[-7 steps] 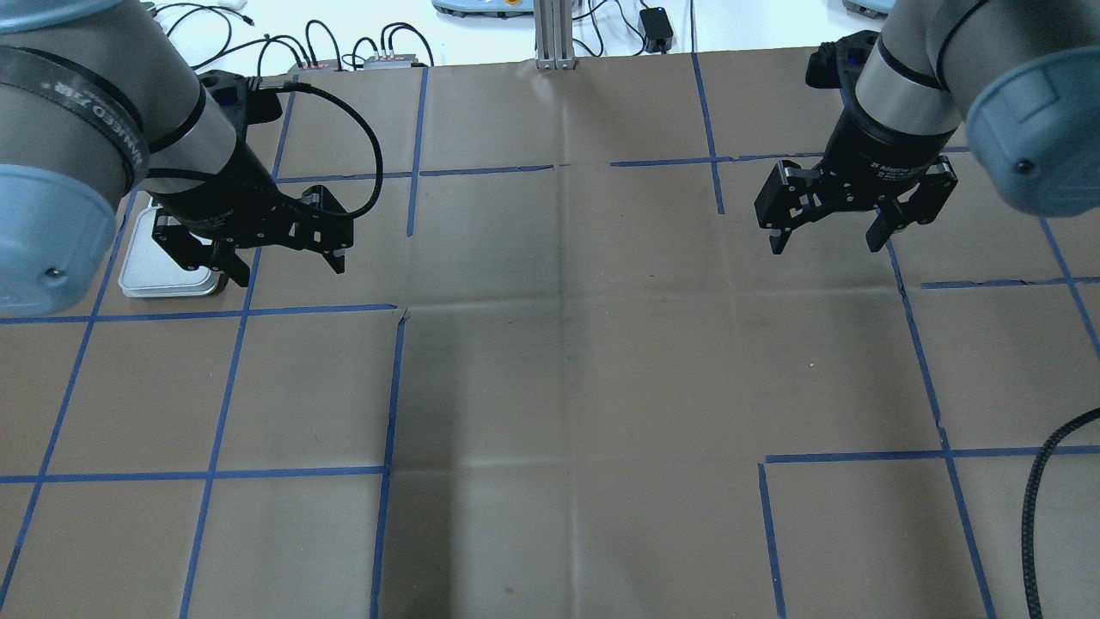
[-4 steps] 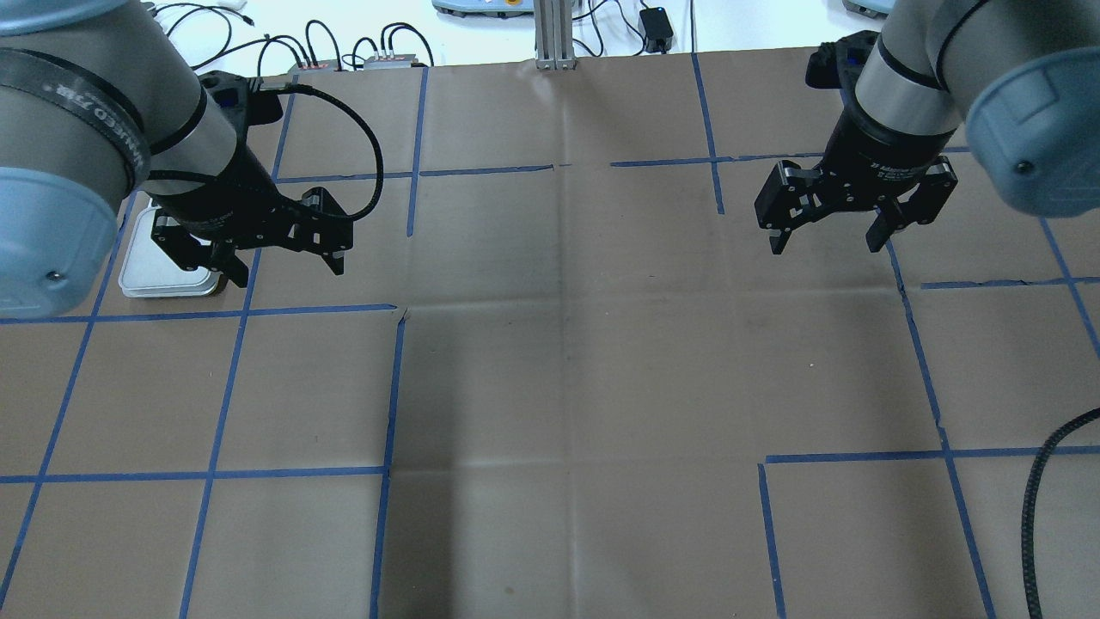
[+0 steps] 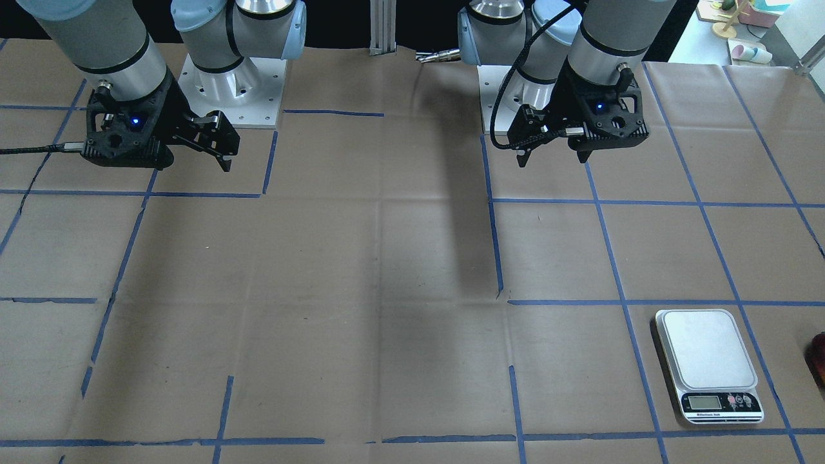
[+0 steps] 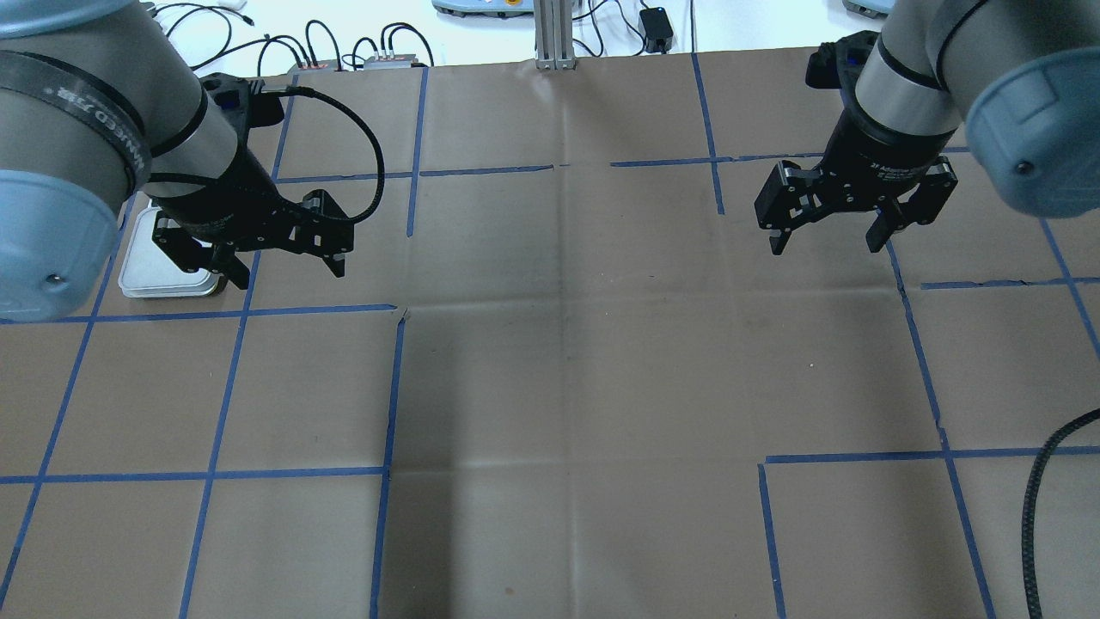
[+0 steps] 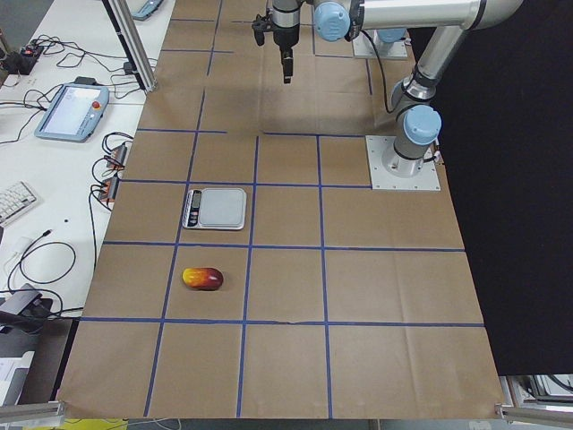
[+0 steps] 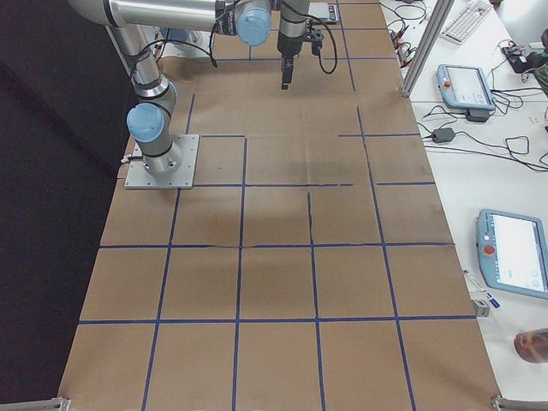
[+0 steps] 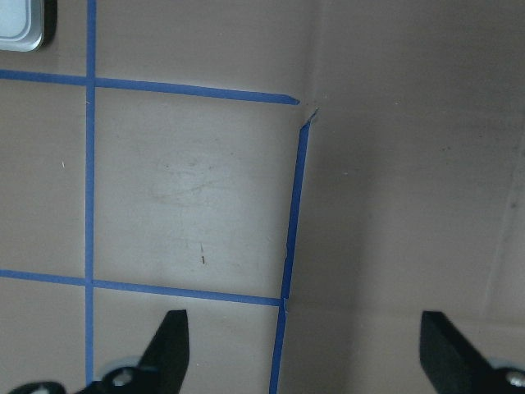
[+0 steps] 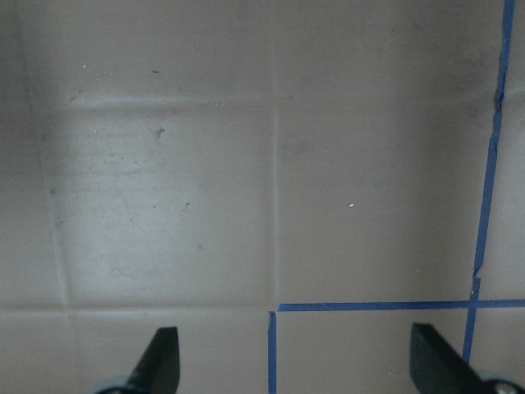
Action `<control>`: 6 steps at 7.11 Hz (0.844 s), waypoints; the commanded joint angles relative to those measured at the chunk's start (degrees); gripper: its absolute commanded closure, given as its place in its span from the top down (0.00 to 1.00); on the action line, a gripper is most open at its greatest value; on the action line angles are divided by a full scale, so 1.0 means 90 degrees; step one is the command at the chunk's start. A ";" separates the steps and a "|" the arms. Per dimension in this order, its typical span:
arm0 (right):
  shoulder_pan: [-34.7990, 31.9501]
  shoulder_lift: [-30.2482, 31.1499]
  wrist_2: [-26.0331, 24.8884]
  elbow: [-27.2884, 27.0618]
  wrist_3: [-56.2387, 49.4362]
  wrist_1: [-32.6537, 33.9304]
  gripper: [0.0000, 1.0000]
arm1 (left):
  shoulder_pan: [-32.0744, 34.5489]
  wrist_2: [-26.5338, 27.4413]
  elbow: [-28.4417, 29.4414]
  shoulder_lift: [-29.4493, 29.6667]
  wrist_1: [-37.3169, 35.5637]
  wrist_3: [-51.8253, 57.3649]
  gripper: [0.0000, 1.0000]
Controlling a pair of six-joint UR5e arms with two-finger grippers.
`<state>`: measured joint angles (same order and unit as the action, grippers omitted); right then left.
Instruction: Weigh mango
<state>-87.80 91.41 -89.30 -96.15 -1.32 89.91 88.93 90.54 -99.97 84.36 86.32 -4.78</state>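
Left gripper has stayed still over the last second. Right gripper unchanged.

Left gripper: fingers spread wide, nothing between them, held above the table. Right gripper: same, fingers wide apart, empty, clear of the surface.

Scale: forward of the left gripper and off to its left, flat on the table, display end away from the robot. One corner shows at the top left of the left wrist view.

Mango: well apart from the left gripper, beyond the scale on the gripper's left. It lies on its side on the table, near the scale but not touching it, and not yet on the platform.

Table: brown paper cover, creased, marked into squares with blue tape. Black cable comes in at the near right edge, behind the right gripper.

Past the far edge: white bench with loose cables, an aluminium post and teach pendants.

Writing: white lettering on the left arm's band and on the right gripper's body, neither legible. The scale's labels are too small to read.
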 commanded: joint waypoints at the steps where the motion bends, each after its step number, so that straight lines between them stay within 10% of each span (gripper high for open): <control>1: 0.0000 0.0000 0.0000 0.0000 0.0000 0.0000 1.00 | -0.0163 0.0105 0.0121 0.0099 -0.0021 0.0053 1.00; 6: 0.0000 0.0000 0.0010 0.0000 0.0000 0.0000 1.00 | -0.2758 0.0057 0.1025 0.1304 -0.0128 0.1881 1.00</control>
<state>-87.80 91.40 -89.24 -96.15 -1.32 89.91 69.35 91.24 -95.07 90.79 85.52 5.18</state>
